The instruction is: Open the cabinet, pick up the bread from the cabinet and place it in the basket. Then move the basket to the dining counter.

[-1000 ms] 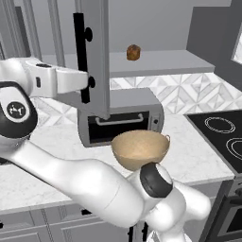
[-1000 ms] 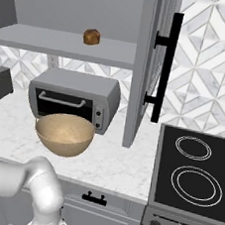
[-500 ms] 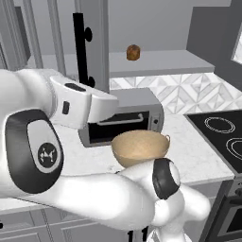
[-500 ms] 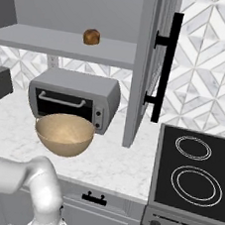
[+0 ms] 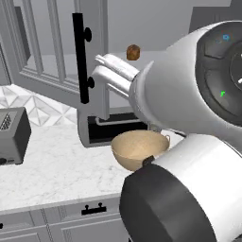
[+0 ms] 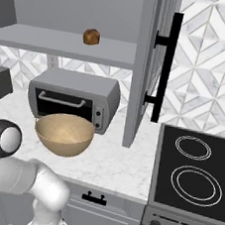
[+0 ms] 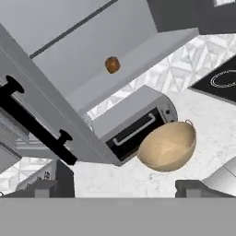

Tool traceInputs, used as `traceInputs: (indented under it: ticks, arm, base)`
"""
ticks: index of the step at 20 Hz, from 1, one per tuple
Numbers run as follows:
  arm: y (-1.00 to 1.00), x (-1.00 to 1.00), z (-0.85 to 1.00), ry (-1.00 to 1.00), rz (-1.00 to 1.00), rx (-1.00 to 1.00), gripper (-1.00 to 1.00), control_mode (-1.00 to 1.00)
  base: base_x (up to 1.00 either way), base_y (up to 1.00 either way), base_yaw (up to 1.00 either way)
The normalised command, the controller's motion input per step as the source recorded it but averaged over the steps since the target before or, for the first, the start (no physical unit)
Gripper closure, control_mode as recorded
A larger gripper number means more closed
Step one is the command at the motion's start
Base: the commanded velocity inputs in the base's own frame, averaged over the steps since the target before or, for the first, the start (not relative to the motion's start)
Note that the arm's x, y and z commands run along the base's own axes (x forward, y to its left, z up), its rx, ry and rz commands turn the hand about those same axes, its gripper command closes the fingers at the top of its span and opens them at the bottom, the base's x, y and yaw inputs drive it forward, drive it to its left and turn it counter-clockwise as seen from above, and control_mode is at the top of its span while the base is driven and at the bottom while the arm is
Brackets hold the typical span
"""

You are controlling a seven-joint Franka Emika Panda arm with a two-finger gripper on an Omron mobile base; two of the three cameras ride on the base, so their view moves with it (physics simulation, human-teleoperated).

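The bread [image 6: 91, 36] sits alone on the shelf [image 6: 62, 46] of the cabinet [image 6: 143, 63], whose doors stand open; in the left base view the same brown lump [image 5: 133, 52] shows just above the arm's white wrist. The right door [image 6: 160, 45] swings out edge-on, its long black handle [image 6: 165, 66] facing the cooktop [image 6: 196, 169]. The left door [image 5: 52, 47] hangs open as well, its black handle [image 5: 81, 56] upright.

Straight below the bread stands the toaster oven [image 6: 74, 97], door closed, on the marble worktop [image 6: 103, 166]. The basket [image 6: 64, 133] rests on the worktop just in front of the oven, well below the bread and apart from it; nothing lies in it. In the hand view the basket [image 7: 167, 146] sits beside the oven [image 7: 133, 124] and the bread [image 7: 112, 64] lies further up on the shelf.

The hand [image 7: 115, 188] is spread wide, its two dark fingertips [image 7: 46, 188] far apart with nothing between them, away from bread and basket. A drawer [image 6: 93, 202] with a short black pull runs under the worktop.
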Motion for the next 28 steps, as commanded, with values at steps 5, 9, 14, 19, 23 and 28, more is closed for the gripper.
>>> traceInputs:
  ticks: [5, 9, 14, 19, 23, 28]
  arm:
    - [-0.32, 0.01, 0.00, 0.66, 0.00, 0.42, -1.00, -1.00]
    - [-0.16, 0.00, -0.05, 0.61, 0.01, 0.47, -1.00, -1.00]
    - [-0.04, 0.28, -0.35, 0.42, 0.15, 0.56, -1.00, -1.00]
    - [0.00, 0.89, -0.18, 0.37, 0.16, 0.35, -1.00, -1.00]
    - [0.14, 0.99, 0.00, 0.18, 0.19, 0.15, -1.00, -1.00]
    - [0.27, 0.60, 0.19, 0.24, 0.13, 0.02, -1.00, -1.00]
  base:
    - [0.00, 0.00, 0.00]
    - [0.00, 0.00, 0.00]
    - [0.00, 0.00, 0.00]
    - [0.00, 0.00, 0.00]
    - [0.00, 0.00, 0.00]
    - [0.00, 0.00, 0.00]
